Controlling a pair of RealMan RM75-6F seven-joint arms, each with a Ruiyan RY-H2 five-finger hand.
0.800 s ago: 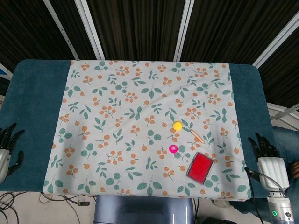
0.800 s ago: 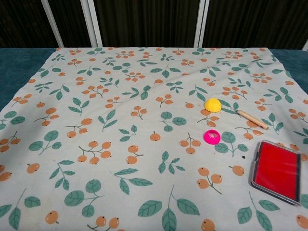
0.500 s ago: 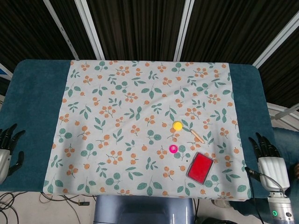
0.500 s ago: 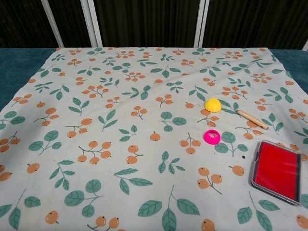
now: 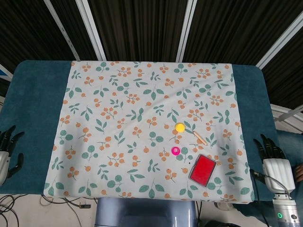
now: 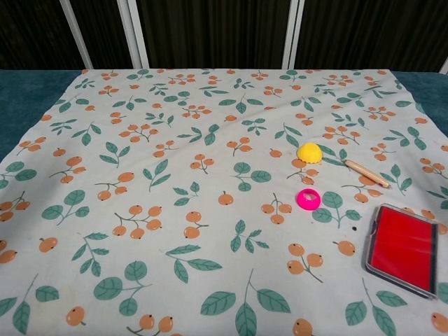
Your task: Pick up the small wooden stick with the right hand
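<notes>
The small wooden stick [image 5: 200, 138] lies on the flowered cloth [image 5: 118, 118] just right of the yellow ball [image 5: 179, 127], while the right hand [image 5: 271, 161] rests empty, fingers apart, off the counter's right edge.

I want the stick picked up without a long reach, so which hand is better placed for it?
Right. The wooden stick lies on the cloth's right side, nearer the right hand, which waits open at that table edge. The left hand sits across the whole cloth.

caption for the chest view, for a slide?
Small wooden stick lies untouched on the floral cloth beside a yellow dome, pink ring and red ink pad.
</notes>
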